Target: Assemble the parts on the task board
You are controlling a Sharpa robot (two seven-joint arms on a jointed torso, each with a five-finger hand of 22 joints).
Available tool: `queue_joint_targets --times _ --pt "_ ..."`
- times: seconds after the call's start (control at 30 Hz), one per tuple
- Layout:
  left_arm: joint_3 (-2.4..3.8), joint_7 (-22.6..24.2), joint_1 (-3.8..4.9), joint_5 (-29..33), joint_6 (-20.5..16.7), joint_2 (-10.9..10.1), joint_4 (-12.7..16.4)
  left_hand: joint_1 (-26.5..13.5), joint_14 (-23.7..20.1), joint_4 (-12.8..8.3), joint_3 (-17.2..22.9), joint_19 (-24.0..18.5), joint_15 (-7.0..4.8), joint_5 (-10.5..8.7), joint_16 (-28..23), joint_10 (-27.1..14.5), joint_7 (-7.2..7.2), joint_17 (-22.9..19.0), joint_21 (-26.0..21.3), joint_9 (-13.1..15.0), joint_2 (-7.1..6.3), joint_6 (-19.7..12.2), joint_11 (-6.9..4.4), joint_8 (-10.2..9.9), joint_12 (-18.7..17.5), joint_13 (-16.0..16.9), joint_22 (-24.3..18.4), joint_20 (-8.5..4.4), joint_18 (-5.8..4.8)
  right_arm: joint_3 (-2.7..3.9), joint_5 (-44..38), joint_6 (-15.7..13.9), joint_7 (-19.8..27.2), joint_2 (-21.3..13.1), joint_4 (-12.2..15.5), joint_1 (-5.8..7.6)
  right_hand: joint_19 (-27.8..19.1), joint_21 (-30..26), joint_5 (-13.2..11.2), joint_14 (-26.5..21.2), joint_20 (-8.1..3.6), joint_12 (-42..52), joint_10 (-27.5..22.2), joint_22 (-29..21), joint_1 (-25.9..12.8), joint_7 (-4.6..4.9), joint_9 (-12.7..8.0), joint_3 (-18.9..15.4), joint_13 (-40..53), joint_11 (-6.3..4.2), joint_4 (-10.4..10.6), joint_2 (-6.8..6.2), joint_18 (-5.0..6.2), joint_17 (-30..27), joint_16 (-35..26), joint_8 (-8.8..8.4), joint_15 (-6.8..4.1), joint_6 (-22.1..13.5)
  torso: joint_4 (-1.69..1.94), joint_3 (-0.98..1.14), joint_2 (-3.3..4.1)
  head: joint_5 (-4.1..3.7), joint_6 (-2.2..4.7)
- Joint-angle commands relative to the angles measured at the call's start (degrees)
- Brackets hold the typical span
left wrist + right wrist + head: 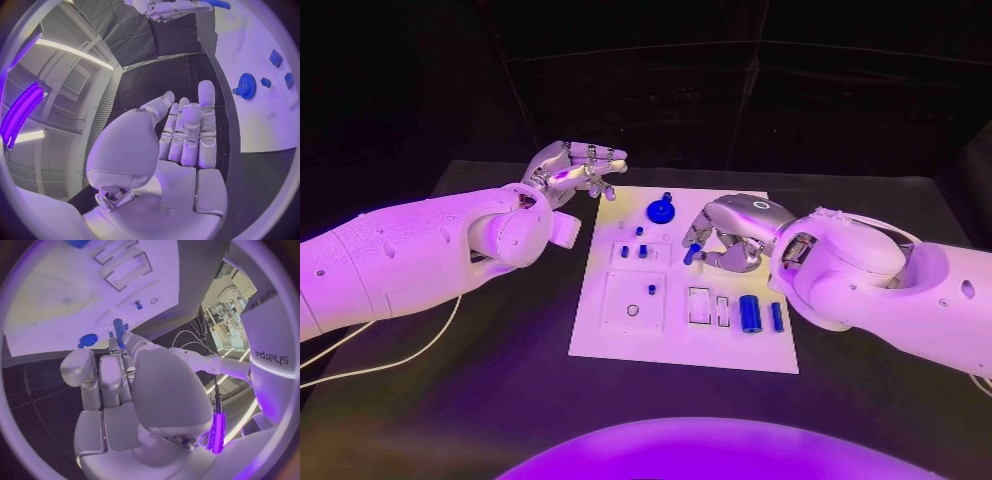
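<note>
The white task board (682, 345) lies mid-table. My right hand (730, 235) hovers over its upper right part and pinches a slim blue peg (691, 254); in the right wrist view the peg (119, 330) sticks out past the fingertips toward the board (56, 295). A blue gear (661, 211) stands near the board's far edge, also seen as the gear (245, 85) from the left wrist. My left hand (574, 170) hangs beyond the board's far left corner, fingers (190, 130) stretched out and holding nothing.
A large blue cylinder (750, 313) and a thinner blue piece (776, 316) lie at the board's right side beside rectangular slots (700, 305). Small blue pegs (633, 251) stand in the upper left area. A white cable (387, 365) runs across the table's left.
</note>
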Motion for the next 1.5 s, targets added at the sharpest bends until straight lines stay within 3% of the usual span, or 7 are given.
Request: queue_joint_targets --times 0.03,0.23,0.37,0.57,0.77,1.5 --pt "0.05 0.3 0.08 0.1 0.4 0.2 0.0 0.0 -0.3 -0.1 -0.1 -0.3 -0.04 -0.13 -0.1 -0.3 -0.04 -0.1 -0.1 -0.1 0.21 -0.4 -0.02 0.3 0.2 0.1 -0.1 0.03 0.73 0.02 3.8 -2.9 4.4 1.8 0.0 0.04 0.3 0.3 0.6 0.8 -0.10 -0.5 0.4 0.1 -0.7 0.02 0.0 0.7 0.1 -0.04 -0.2 0.05 -0.34 0.1 0.4 -0.23 -0.27 0.4 0.10 -0.06 -0.02 0.33 -0.16" --pt "0.05 0.3 0.09 0.1 0.4 0.2 0.0 0.0 -0.3 -0.1 -0.1 -0.3 -0.04 -0.13 -0.1 -0.3 -0.04 -0.1 -0.1 -0.1 0.21 -0.4 -0.02 0.3 0.2 0.1 -0.1 0.03 0.73 -0.06 5.6 -2.7 7.5 5.7 -1.8 -1.29 0.3 0.4 2.0 0.7 -0.07 -1.1 0.5 0.2 -1.3 0.17 -0.1 2.1 0.0 0.08 -1.0 -0.22 -0.35 0.1 0.5 -0.36 -0.19 0.3 0.11 -0.22 -0.01 1.05 -0.29" --pt "0.05 0.3 0.09 0.1 0.3 0.1 0.0 0.0 -0.3 -0.1 -0.1 -0.3 -0.04 -0.13 -0.1 -0.3 -0.04 -0.1 -0.1 -0.1 0.21 -0.4 -0.02 0.3 0.2 0.1 -0.1 0.03 0.73 -0.10 5.5 -0.7 8.0 8.0 -3.4 -2.43 0.1 0.3 1.6 0.7 0.00 -1.4 0.4 0.0 -2.0 0.27 -0.1 2.3 0.0 0.19 -1.1 -0.46 -0.33 0.0 0.4 -0.44 -0.11 0.0 -0.05 -0.01 0.06 1.49 -0.44" --pt "0.05 0.3 0.09 0.1 0.4 0.3 -0.1 0.0 -0.3 -0.1 -0.1 -0.3 -0.04 -0.13 -0.1 -0.3 -0.04 -0.1 -0.1 -0.1 0.21 -0.4 -0.02 0.3 0.2 0.1 -0.1 0.03 0.73 -0.14 4.6 0.9 8.3 10.1 -5.4 -3.86 0.1 0.3 1.6 0.7 0.00 -1.4 0.4 0.1 -2.0 0.27 -0.1 2.3 0.0 0.20 -1.1 -0.47 -0.33 0.0 0.4 -0.44 -0.10 0.0 0.00 -0.07 -0.01 1.77 -0.75" --pt "0.05 0.3 0.09 0.1 0.4 0.4 -0.2 0.0 -0.3 -0.1 -0.1 -0.3 -0.04 -0.13 -0.1 -0.3 -0.04 -0.1 -0.1 -0.1 0.21 -0.4 -0.02 0.3 0.2 0.1 -0.1 0.03 0.73 -0.29 3.3 2.3 8.1 11.7 -7.2 -4.89 0.1 0.3 1.6 0.7 0.01 -1.4 0.4 0.1 -2.0 0.27 -0.1 2.3 0.0 0.20 -1.1 -0.47 -0.34 0.1 0.5 -0.44 -0.10 0.0 -0.01 0.05 0.09 2.25 -0.98" --pt "0.05 0.2 0.09 0.1 0.6 0.9 -0.5 0.0 -0.3 -0.1 -0.1 -0.3 -0.04 -0.13 -0.1 -0.3 -0.04 -0.1 -0.1 -0.1 0.21 -0.4 -0.02 0.3 0.2 0.1 -0.1 0.03 0.73 -0.71 1.2 6.2 6.9 13.4 -9.4 -5.58 0.1 0.4 1.6 0.7 0.03 -1.5 0.4 0.1 -2.3 0.27 -0.1 2.4 0.1 0.20 -1.2 -0.51 -0.34 0.1 0.5 -0.41 -0.08 0.0 0.05 0.01 0.05 2.50 -1.60"
